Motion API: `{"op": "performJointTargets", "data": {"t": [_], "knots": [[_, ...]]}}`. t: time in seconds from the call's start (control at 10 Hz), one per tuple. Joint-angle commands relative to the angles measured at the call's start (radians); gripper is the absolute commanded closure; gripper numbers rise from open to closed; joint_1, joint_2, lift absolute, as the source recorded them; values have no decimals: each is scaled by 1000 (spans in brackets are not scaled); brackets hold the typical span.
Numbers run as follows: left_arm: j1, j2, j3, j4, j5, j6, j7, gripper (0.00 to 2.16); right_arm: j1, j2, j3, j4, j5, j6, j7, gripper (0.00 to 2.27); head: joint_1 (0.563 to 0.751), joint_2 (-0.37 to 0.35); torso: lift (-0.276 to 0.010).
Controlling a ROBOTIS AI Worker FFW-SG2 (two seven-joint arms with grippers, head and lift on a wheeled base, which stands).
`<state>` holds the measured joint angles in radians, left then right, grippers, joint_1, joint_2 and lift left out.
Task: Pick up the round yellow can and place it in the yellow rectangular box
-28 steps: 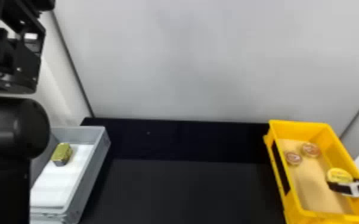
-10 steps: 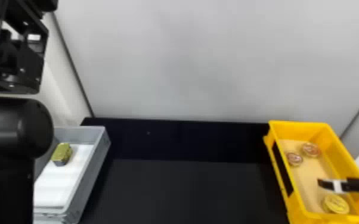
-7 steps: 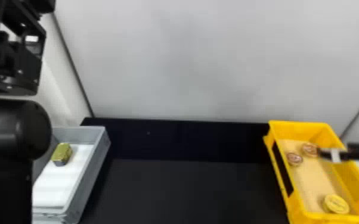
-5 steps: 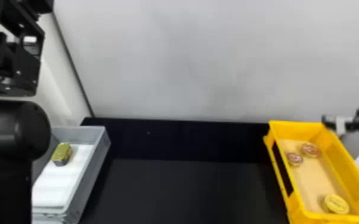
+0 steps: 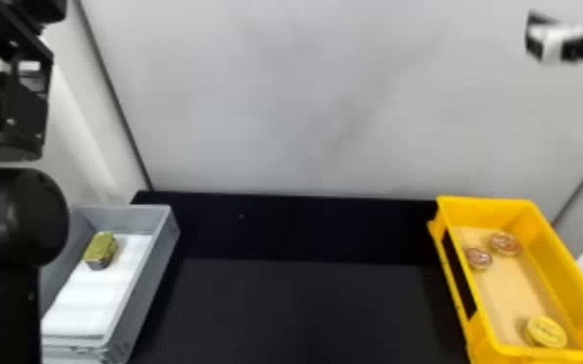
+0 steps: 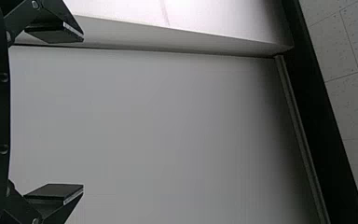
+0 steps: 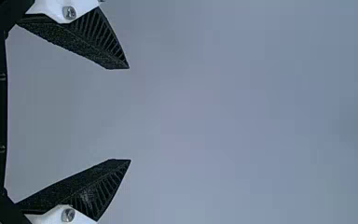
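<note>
At the far right, the right claw (image 5: 533,38) hangs with its fingers spread apart; the left claw (image 6: 83,113) is apart too; nearer, the round yellow can (image 5: 547,332) lies in the yellow rectangular box (image 5: 564,280), two reddish tins (image 5: 504,243) at its far end; left, a grey box (image 5: 149,290) holds a gold tin (image 5: 101,246)

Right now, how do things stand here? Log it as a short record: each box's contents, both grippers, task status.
yellow box: round yellow can at near end; two reddish-topped round tins toward far end
gray bin: gold-topped tin, on white lining
surface: black tabletop between the two containers
right gripper: open, empty, raised, at upper right in head view
left gripper: open, empty
task status: can lies in yellow box; placement looks done
</note>
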<state>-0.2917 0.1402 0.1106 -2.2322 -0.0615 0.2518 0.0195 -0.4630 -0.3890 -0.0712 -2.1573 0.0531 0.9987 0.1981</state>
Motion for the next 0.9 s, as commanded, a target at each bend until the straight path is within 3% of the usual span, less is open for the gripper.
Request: {"op": "performJointTargets", "data": {"t": [0.0, 0.2, 0.3, 0.8], "knots": [[5, 1, 26, -3, -4, -11, 2, 140, -97, 19, 96, 5, -41, -155, -151, 75, 663, 54, 10], [11, 3, 38, -6, -4, -17, 5, 140, -120, 58, 119, 13, -16, -351, -275, 85, 663, 54, 10], [14, 3, 43, -4, -6, -22, 7, 140, -151, 62, 137, 16, -5, -389, -276, 87, 663, 54, 10], [29, 13, 78, -11, -4, -52, 11, 140, -224, 41, 214, 44, 14, -586, -368, 65, 663, 54, 10]]}}
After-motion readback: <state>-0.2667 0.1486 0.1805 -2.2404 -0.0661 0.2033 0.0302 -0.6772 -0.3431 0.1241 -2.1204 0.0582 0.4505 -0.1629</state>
